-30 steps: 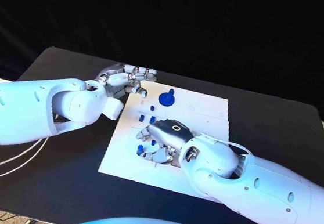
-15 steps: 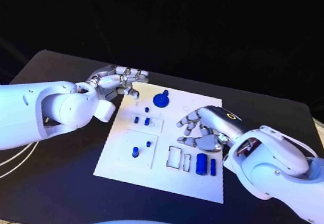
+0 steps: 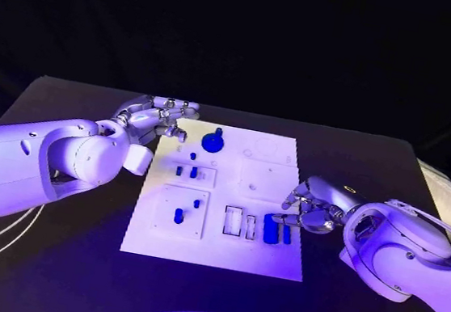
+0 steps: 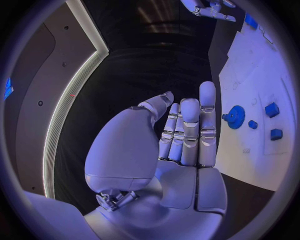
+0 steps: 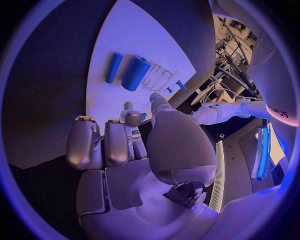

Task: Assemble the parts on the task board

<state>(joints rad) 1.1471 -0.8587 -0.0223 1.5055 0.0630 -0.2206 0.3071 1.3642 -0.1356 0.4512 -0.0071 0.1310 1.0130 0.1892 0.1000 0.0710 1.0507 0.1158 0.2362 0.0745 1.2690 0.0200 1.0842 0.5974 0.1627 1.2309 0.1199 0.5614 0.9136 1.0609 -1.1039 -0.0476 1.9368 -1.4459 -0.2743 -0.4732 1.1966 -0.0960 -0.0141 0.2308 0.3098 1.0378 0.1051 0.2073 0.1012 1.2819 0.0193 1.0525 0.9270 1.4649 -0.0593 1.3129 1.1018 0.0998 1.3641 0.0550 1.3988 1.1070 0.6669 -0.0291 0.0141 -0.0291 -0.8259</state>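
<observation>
In the head view, your board lies flat in the middle of the desk, with the blue parts spread over it: a gear near the far edge, two small pegs in a recess below it, two more pegs in the nearer left recess, and a thick cylinder with a thin one beside it near the right edge. Your right hand sits at that right edge, just beside the two cylinders, fingers bent inward and empty. Your left hand rests off the board's far left corner, near the gear, holding nothing. These parts look like small hard plastic, so expect them to be light, stiff and a bit slick; the cylinders will likely roll if nudged, so take them across the middle of their length. In the left wrist view, your left hand is released, fingers straight and side by side, with the gear just beyond them; take it by its rim or raised hub. In the right wrist view, your right hand is curled over nothing, with the cylinders lying untouched ahead on the board.
</observation>
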